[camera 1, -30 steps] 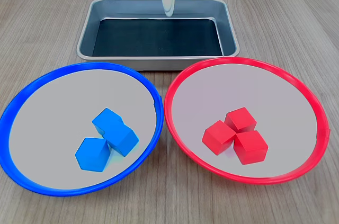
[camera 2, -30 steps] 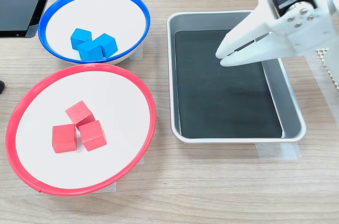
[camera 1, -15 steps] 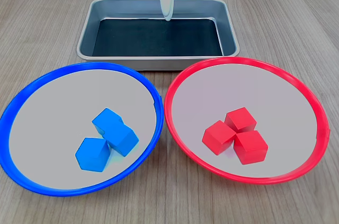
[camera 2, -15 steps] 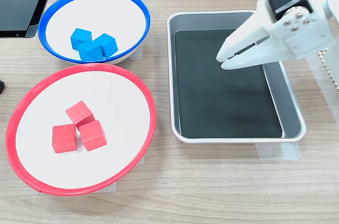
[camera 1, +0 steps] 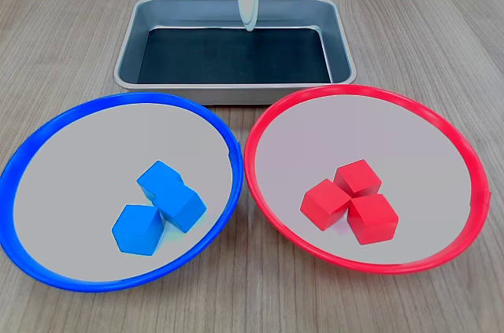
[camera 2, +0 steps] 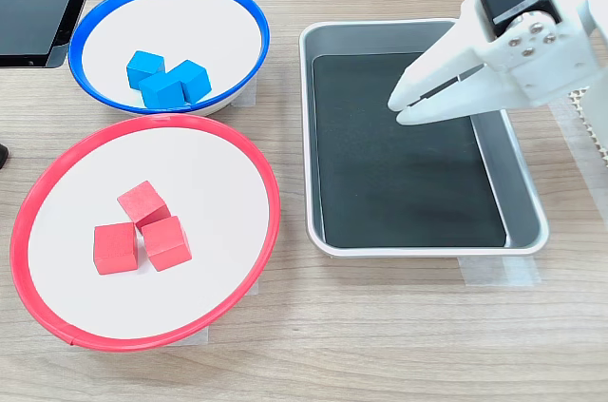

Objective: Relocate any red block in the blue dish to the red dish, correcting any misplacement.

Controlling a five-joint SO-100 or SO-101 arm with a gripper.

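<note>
The sorting looks finished: 3 small red cubes (camera 2: 141,229) sit clustered in the round red-rimmed dish (camera 2: 249,165), while the round blue-rimmed dish (camera 2: 245,14) holds only blue cubes (camera 2: 167,82), so no move seems needed. The white gripper (camera 2: 394,105) hangs nearly closed and empty over the rectangular metal tray (camera 2: 309,145); the first exterior view crops it

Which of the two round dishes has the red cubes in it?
The red dish, ringed by a bright red rim, holds all three red cubes; the blue dish holds only blue cubes.
</note>
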